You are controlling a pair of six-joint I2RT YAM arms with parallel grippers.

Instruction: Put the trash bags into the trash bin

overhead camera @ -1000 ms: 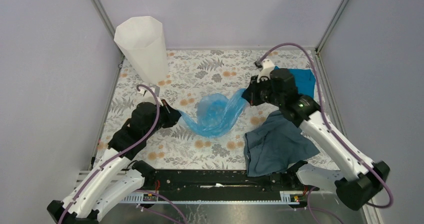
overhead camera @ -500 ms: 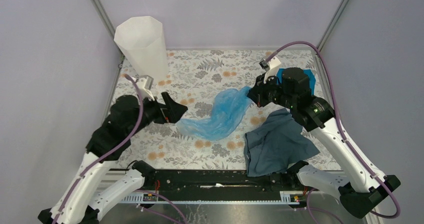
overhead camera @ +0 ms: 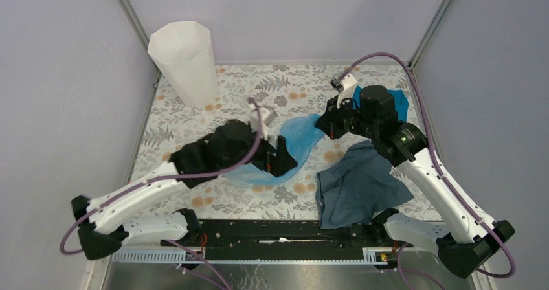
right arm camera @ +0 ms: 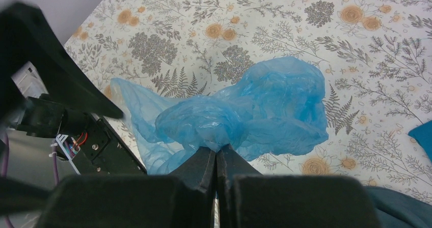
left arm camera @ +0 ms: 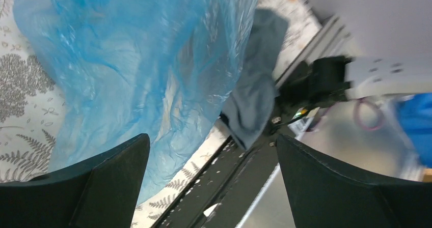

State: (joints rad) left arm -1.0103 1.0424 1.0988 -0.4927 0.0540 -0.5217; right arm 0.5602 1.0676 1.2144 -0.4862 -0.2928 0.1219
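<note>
My right claw (right arm camera: 216, 155) is pinching the blue trash bag (right arm camera: 254, 111), with its two fingers pressed fully together on a fold of the thin film. My left claw (left arm camera: 211, 139) is hanging wide open just over the same bag and is gripping nothing. If its fingers are touching the film, I cannot tell.

Seen from above, the bag is hanging over the middle of the flowered counter (overhead camera: 252, 89), and my right claw is holding the end that is pointing to 2 o'clock. The white trash bin (overhead camera: 184, 60) is standing upright at 10 o'clock, in the far corner, well apart from the bag. A dark grey-blue cloth (overhead camera: 359, 183) is lying at 4 o'clock, near the bag. A teal cloth (overhead camera: 396, 102) is showing at 2 o'clock, partly behind my right arm.
</note>
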